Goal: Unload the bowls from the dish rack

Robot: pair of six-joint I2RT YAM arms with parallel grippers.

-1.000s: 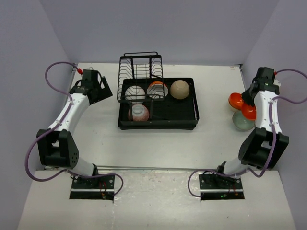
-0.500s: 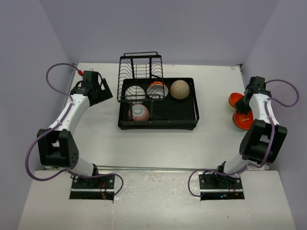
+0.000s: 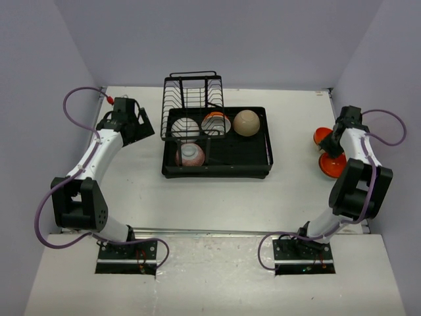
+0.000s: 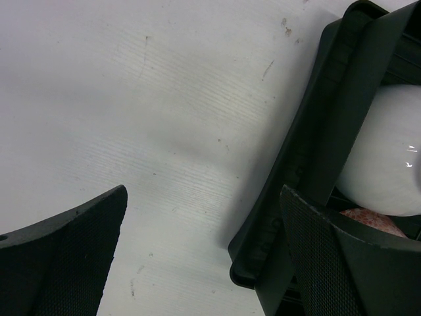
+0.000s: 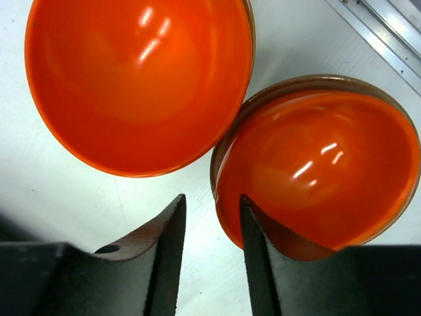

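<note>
My bench (image 3: 217, 197) is plain white and matte. Lilac walls (image 3: 217, 39) close it in at nine, twelve and three o'clock. A metal rail (image 3: 217, 232) crosses it at six o'clock. Towards nine o'clock, fine scratches (image 4: 143, 58) and dark specks (image 4: 285, 24) mark the surface.

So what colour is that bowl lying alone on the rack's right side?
The bowl is plain beige, seen best in the top external view.

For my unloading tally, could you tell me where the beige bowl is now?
Top view: the beige bowl sits in the dish rack's far right part, beside the orange-rimmed bowl.
</note>
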